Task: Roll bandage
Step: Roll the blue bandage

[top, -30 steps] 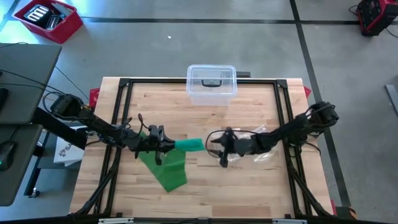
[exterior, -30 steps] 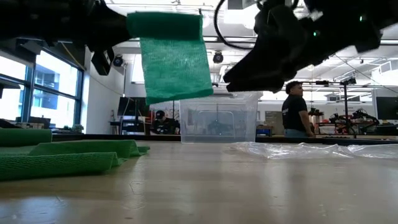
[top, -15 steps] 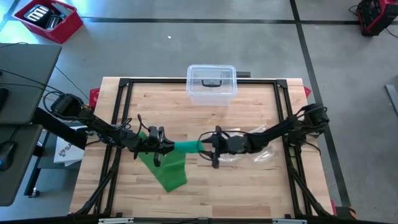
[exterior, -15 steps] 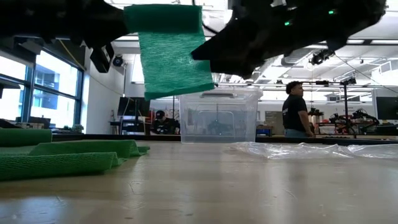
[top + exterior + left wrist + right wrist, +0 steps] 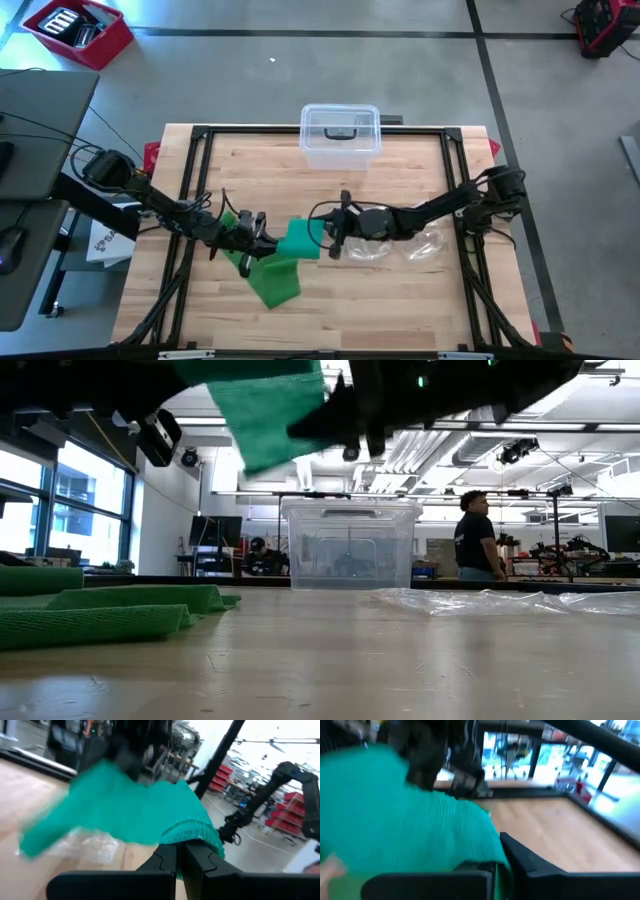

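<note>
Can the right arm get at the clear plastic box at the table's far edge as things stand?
Probably not right away: the right hand is shut on the green bandage, shared with the left hand. The path to the clear box looks free.

1 camera looks straight down on the whole table (image 5: 400,310), 1 sits at tabletop height facing the room, and 2 wrist cameras press close on the green bandage (image 5: 298,241), which all 4 share.
</note>
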Controlling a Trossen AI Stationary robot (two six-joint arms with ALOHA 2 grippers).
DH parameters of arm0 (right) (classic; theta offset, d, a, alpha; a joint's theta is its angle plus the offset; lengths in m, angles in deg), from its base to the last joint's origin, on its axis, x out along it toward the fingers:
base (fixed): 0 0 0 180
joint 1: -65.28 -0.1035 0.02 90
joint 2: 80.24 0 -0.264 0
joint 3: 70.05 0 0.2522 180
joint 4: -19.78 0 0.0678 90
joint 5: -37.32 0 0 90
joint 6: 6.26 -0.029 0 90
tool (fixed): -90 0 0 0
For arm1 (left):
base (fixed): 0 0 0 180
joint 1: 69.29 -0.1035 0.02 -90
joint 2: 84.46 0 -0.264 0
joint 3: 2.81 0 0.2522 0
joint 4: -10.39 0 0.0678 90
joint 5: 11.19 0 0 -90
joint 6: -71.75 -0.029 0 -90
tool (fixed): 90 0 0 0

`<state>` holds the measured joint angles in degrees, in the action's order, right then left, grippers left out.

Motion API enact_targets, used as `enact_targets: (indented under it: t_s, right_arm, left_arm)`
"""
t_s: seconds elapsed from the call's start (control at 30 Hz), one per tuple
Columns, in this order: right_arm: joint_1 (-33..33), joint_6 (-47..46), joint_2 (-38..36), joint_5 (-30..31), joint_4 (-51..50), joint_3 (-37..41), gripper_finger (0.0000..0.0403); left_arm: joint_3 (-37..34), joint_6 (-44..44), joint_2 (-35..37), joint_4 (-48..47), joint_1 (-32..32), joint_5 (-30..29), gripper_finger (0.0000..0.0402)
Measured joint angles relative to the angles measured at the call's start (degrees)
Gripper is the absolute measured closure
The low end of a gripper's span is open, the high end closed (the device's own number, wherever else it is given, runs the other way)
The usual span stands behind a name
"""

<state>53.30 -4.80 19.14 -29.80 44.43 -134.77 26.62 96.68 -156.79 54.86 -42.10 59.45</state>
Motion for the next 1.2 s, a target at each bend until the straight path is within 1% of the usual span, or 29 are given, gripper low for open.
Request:
enact_targets:
  t_s: [0.1, 0.3, 0.43, 0.53, 0.6, 0.73, 0.83, 0.97, 1.07, 1.2]
  right_arm:
    - [-0.09, 3.92, -2.73, 0.15, -1.37, -1.34, 0.04]
    - [-2.34, 11.03, -6.87, 1.41, -10.61, -7.66, 0.0401]
    - [-5.29, 14.28, -7.21, 1.37, -16.89, -13.37, 0.0402]
    - [-7.72, 13.83, -7.24, -1.72, -22.62, -16.59, 0.0402]
    - [-9.31, 12.32, -7.24, -4.54, -25.28, -17.25, 0.0402]
    - [-11.5, 6.98, -7.24, -11.85, -29.13, -17.25, 0.0402]
    - [-12.59, 1.97, -7.2, -14.46, -31.31, -15.83, 0.0402]
    - [-13.57, -2.86, -7.13, -14.98, -31.33, -11.81, 0.0403]
    - [-13.58, -6.09, -7.11, -14.61, -30.2, -7.91, 0.0403]
    - [-12.96, -9.35, -7.11, -9.89, -27.62, -2.85, 0.0403]
  left_arm:
    - [-0.01, 1.86, 0.01, -2.27, -0.01, 0.64, 0.04]
    - [-0.03, 5.48, -0.01, -6.64, -0.71, -0.79, 0.04]
    - [-0.04, 6.36, -0.01, -7.49, -1.57, -5.15, 0.04]
    - [-0.04, 5.78, -0.01, -7.49, -2.55, -9.52, 0.04]
    - [-0.04, 3.96, -0.01, -7.51, -3.57, -11.35, 0.04]
    - [-0.04, 1.86, 0.08, -7.47, -6.45, -12.78, 0.04]
    - [-0.04, 0.41, 0.79, -7.3, -8.27, -12.77, 0.04]
    - [-0.04, 0.18, 2.71, -4.05, -9.37, -11.92, 0.04]
    - [-0.04, -1.05, 4.17, 0.55, -9.35, -7.9, 0.04]
    - [-0.06, -1.66, 5.72, 5.56, -8.98, -3.33, 0.04]
